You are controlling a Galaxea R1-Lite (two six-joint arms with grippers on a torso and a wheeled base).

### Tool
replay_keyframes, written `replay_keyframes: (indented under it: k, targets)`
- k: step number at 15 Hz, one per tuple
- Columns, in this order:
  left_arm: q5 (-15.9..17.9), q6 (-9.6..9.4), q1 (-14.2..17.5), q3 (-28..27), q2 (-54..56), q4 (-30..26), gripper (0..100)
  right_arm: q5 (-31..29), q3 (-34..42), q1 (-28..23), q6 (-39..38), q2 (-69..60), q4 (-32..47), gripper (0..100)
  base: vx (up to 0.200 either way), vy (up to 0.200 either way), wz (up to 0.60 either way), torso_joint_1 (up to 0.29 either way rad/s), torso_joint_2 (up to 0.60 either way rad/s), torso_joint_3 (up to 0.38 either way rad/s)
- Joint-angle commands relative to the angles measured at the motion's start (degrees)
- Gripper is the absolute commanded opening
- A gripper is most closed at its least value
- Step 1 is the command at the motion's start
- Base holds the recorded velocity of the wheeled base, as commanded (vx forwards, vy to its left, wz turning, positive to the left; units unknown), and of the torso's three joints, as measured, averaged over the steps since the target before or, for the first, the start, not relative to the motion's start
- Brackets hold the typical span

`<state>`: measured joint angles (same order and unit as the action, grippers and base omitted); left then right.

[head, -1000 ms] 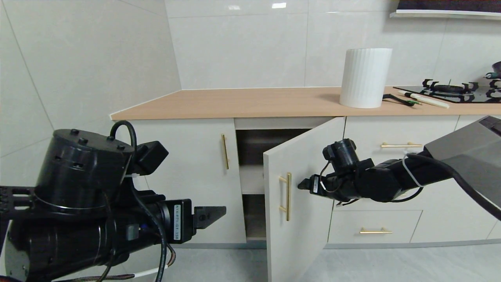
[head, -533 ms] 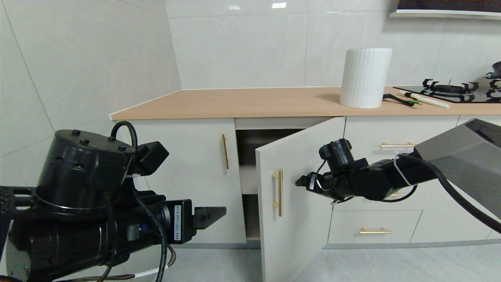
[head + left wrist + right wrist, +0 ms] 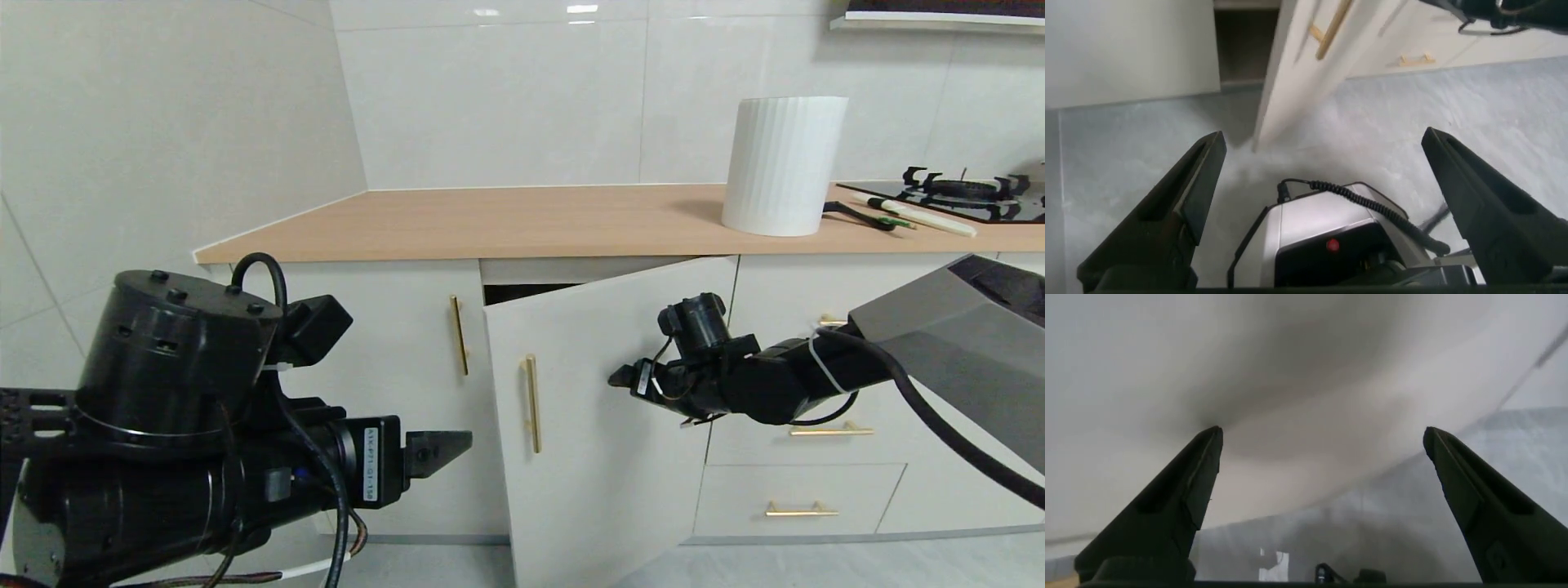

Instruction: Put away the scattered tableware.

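Two grippers, both spread and holding nothing.

Left gripper [image 3: 437,453]: hangs low in the lower left of the head view, in front of the left cabinet front and well apart from the door [image 3: 604,408]. In its wrist view [image 3: 1323,212], fingers [image 3: 1167,220] stand wide apart above grey floor, with the door's lower edge [image 3: 1298,73] and handle [image 3: 1329,28] at the top of the frame.

Right gripper [image 3: 624,377]: sits centre right in the head view, tip at the outer face of the door, to the right of the gold handle [image 3: 532,403] and apart from it. Cannot tell whether the tip touches the panel. In its wrist view [image 3: 1323,506], fingers [image 3: 1167,506] stand wide apart with a pale blurred surface close ahead.

Door: hinged on its right side, nearly shut, with only a thin dark gap [image 3: 522,292] along its top left.

Tableware: a few long utensils [image 3: 922,218] lie on the counter [image 3: 490,220] in the upper right, just right of the white ribbed canister [image 3: 784,163] and in front of the hob [image 3: 963,192]. Includes one cream stick, one black piece, and a bit of green; kind too small to tell. Far from both grippers.

Lower right: drawer [image 3: 802,498] with a gold pull.
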<state>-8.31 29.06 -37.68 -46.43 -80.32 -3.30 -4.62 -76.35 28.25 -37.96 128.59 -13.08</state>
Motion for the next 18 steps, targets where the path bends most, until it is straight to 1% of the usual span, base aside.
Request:
replay_keyframes:
  k: [1, 3, 5, 6, 9, 10, 11, 18]
  targets:
    - [0.0, 0.03, 0.0, 0.0, 0.1, 0.0, 100, 0.0, -0.7, 0.2, -1.9, 0.1, -0.5, 100, 0.0, 0.0, 0.0, 0.0, 0.0, 0.0]
    - [0.0, -0.06, 0.0, 0.0, 0.1, 0.0, 100, 0.0, -1.7, 0.2, -3.7, 0.6, -0.9, 100, 0.0, 0.0, 0.0, 0.0, 0.0, 0.0]
    - [0.0, -0.06, 0.0, 0.0, 0.1, 0.0, 100, 0.0, -1.7, 0.2, -3.7, 0.6, -0.9, 100, 0.0, 0.0, 0.0, 0.0, 0.0, 0.0]
    - [0.0, -0.06, 0.0, 0.0, 0.1, 0.0, 100, -0.5, -4.3, 0.1, -7.1, 2.0, -0.9, 100, 0.0, 0.0, 0.0, 0.0, 0.0, 0.0]
    - [-0.1, -0.06, 0.0, 0.0, 0.1, 0.0, 100, -4.6, -9.6, -0.1, -11.5, 5.5, -0.8, 100, 0.0, 0.0, 0.0, 0.0, 0.0, 0.0]
    - [-0.1, -0.06, 0.0, 0.0, 0.1, 0.0, 100, -5.4, -10.5, -0.3, -11.8, 6.3, -0.8, 100, 0.0, 0.0, 0.0, 0.0, 0.0, 0.0]
    - [-0.1, -0.06, 0.0, 0.0, 0.1, 0.0, 100, -7.4, -12.3, -0.6, -12.0, 7.9, -0.7, 100, 0.0, 0.0, 0.0, 0.0, 0.0, 0.0]
    - [-0.1, -0.06, 0.0, 0.0, 0.2, 0.0, 100, -12.5, -18.8, -1.7, -14.9, 11.6, -0.3, 100, 0.0, 0.0, 0.0, 0.0, 0.0, 0.0]
